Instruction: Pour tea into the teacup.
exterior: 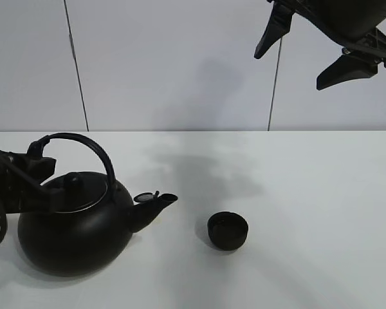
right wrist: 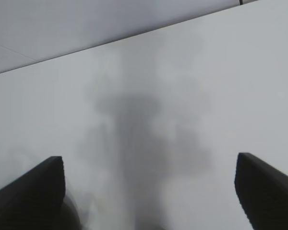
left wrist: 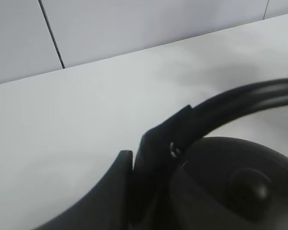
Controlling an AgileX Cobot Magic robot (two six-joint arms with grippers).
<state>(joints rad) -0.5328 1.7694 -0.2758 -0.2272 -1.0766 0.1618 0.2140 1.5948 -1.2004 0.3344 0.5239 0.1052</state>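
The teacup [exterior: 228, 230], a tiny matte-black bowl, stands on the white table right of the kettle's spout [exterior: 159, 201] and apart from it. The big black kettle [exterior: 74, 225] sits upright at the left. My left gripper [exterior: 38, 168] is shut on the left end of its arched handle [left wrist: 240, 98]. In the left wrist view, the gripper [left wrist: 134, 160] has its dark fingers [left wrist: 117, 184] pressed against the handle's base above the lid [left wrist: 240, 187]. My right gripper [exterior: 288, 69] hangs high at the upper right, open and holding nothing. It also appears in the right wrist view [right wrist: 149, 165]. Any tea is hidden.
The white table [exterior: 309, 193] runs back to a pale panelled wall [exterior: 180, 64]. Cables and the left arm's body [exterior: 0, 193] crowd the left edge beside the kettle. The raised arm's shadow lies on the table behind the cup.
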